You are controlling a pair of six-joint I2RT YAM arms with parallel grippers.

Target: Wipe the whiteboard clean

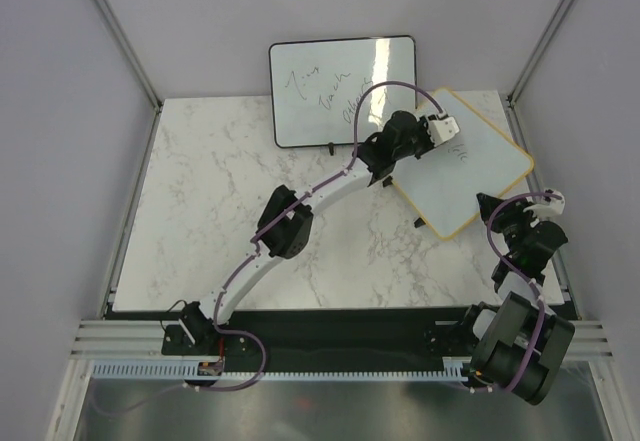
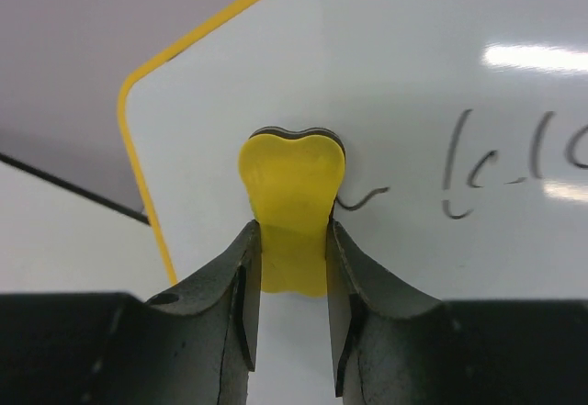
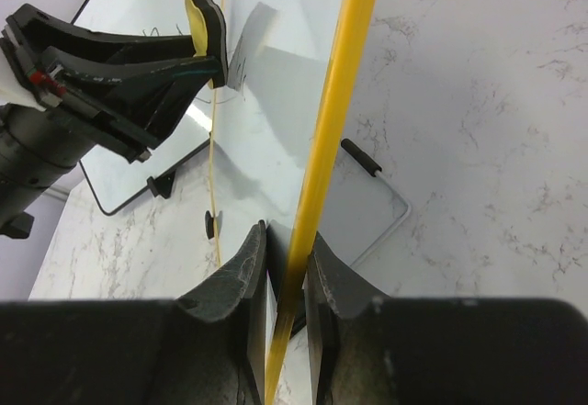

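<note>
The whiteboard [image 1: 480, 176], with a yellow-tan frame, stands tilted at the right of the marble table, handwriting [image 2: 514, 162] on it. My left gripper [image 1: 447, 126] is shut on a yellow eraser [image 2: 292, 194]. The eraser's dark felt side presses the board [image 2: 413, 74] near its upper left corner, just left of a pen stroke. My right gripper [image 3: 287, 240] is shut on the board's frame edge [image 3: 335, 102] at its right side [image 1: 535, 201]. From the right wrist, the eraser [image 3: 207, 24] shows against the board surface [image 3: 276, 74].
A black-framed whiteboard [image 1: 340, 86] with writing leans at the back of the table, close behind the left arm. A wire stand [image 3: 386, 194] and small black feet [image 3: 212, 224] sit under the held board. Grey walls close in both sides.
</note>
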